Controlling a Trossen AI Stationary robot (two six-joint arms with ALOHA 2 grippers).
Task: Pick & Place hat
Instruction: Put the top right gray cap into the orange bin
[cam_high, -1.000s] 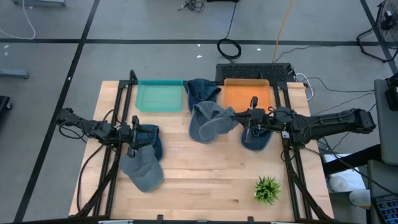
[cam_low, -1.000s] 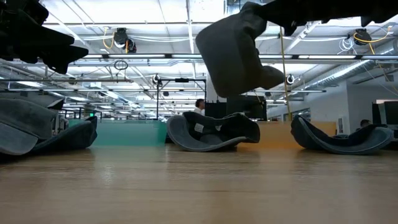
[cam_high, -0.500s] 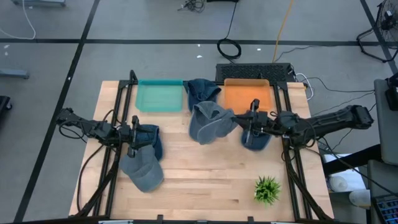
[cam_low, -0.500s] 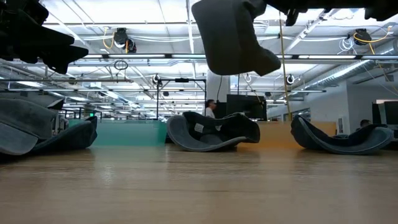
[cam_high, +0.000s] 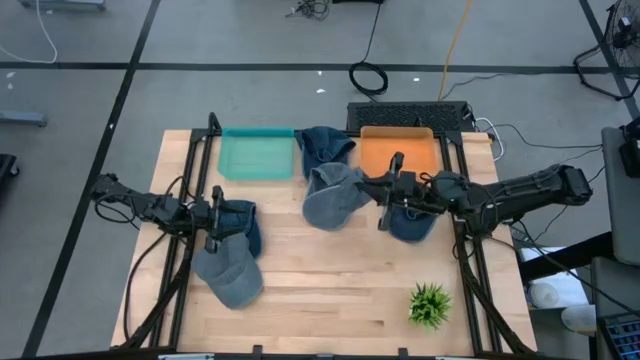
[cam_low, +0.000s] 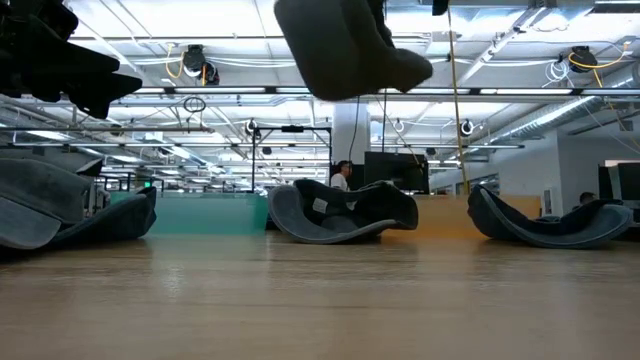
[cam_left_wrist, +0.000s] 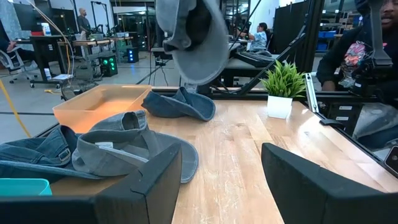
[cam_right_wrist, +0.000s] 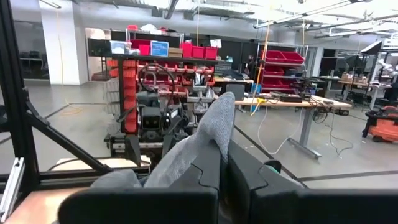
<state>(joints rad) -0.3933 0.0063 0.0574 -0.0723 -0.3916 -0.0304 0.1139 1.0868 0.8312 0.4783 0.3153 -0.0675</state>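
My right gripper (cam_high: 383, 190) is shut on a grey-blue hat (cam_high: 333, 196), which hangs high above the table's middle (cam_low: 345, 48) and shows far off in the left wrist view (cam_left_wrist: 193, 37). Beneath it, a dark blue hat (cam_low: 342, 212) rests crown-down on the wood. My left gripper (cam_high: 215, 221) waits open at the table's left, level, with nothing between its fingers (cam_left_wrist: 149, 186). Next to it lie a dark blue hat (cam_high: 244, 224) and a grey hat (cam_high: 231, 277). My right gripper pinches an edge of the hat's grey cloth (cam_right_wrist: 211, 134) between its two shut fingers; a fold of it stands up out of the fingers. The fingers come about level from the table's right side. The hat hangs beyond them toward the left, clear of the table.
A teal tray (cam_high: 257, 153) and an orange tray (cam_high: 397, 151) stand at the far edge, a dark blue hat (cam_high: 325, 147) between them. Another dark hat (cam_high: 411, 224) lies under my right arm. A small green plant (cam_high: 430, 305) stands near the front right.
My right gripper has risen and gone toward the table's left, still shut on the grey-blue hat. The hat has gone up and left with it, now higher above the table. My left gripper has kept still.
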